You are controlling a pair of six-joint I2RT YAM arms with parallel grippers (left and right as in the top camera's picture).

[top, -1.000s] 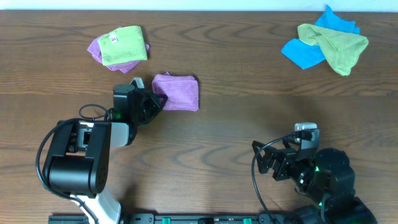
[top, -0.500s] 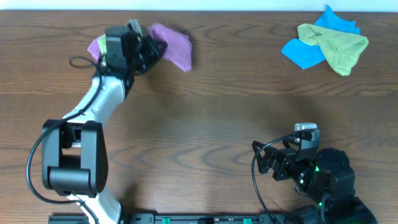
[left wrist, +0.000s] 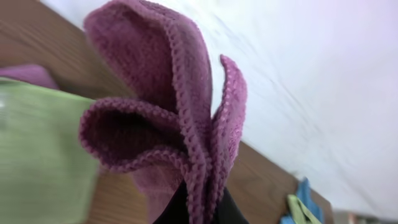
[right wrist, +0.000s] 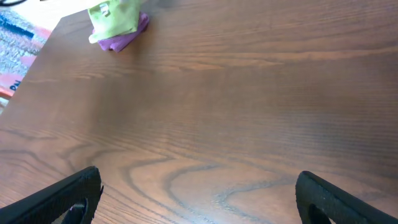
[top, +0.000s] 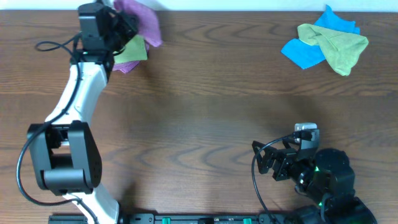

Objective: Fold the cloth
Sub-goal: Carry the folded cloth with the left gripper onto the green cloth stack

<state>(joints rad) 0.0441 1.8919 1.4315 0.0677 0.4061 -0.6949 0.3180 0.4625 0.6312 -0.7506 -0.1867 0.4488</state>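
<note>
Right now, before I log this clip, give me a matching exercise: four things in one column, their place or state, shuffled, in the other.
Things:
1. purple cloth
2. lime-green folded cloth
3. blue cloth
4. right claw

Places or states:
A. open above bare table
B. pinched in the left claw
C. far right, partly under a green cloth
D. far left, on a second purple cloth

Pairs: 1-B, 2-D, 3-C, 4-A.

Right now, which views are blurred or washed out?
Left wrist: the cloth is fairly sharp, the green cloth beside it smeared, background blown white. Overhead: mostly crisp, evenly lit. Right wrist: table grain clear, fingers soft dark blobs.
</note>
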